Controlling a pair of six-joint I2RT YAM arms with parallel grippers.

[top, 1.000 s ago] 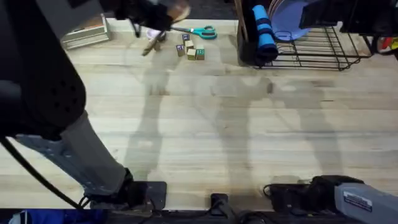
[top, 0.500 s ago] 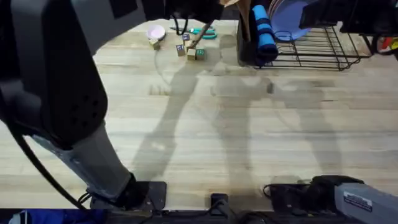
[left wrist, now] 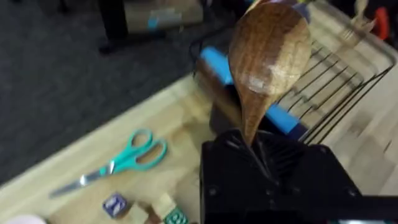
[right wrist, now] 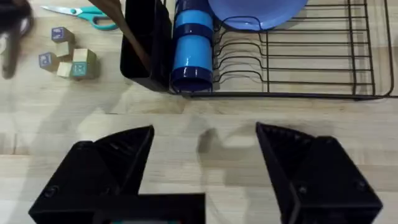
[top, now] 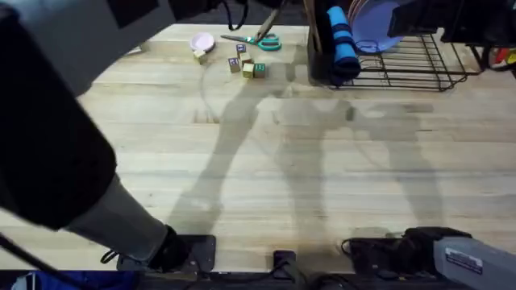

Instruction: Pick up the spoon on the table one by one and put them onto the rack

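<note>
A brown wooden spoon stands bowl-up in my left gripper, which is shut on its handle. From overhead the spoon hangs over the table's far edge, above the teal scissors and just left of the black wire rack. The rack lies close beyond the spoon's bowl. My right gripper hovers open and empty over bare table in front of the rack. A thin brown handle leans at the rack's black holder.
A blue cup and a blue plate sit in the rack. Small wooden blocks lie in front of the scissors, and a pink disc and one more block lie left of them. My left arm looms large over the table's left side.
My left gripper has swept right along the far edge with the spoon, from near the beige box to above the scissors beside the rack. The right arm has not moved.
</note>
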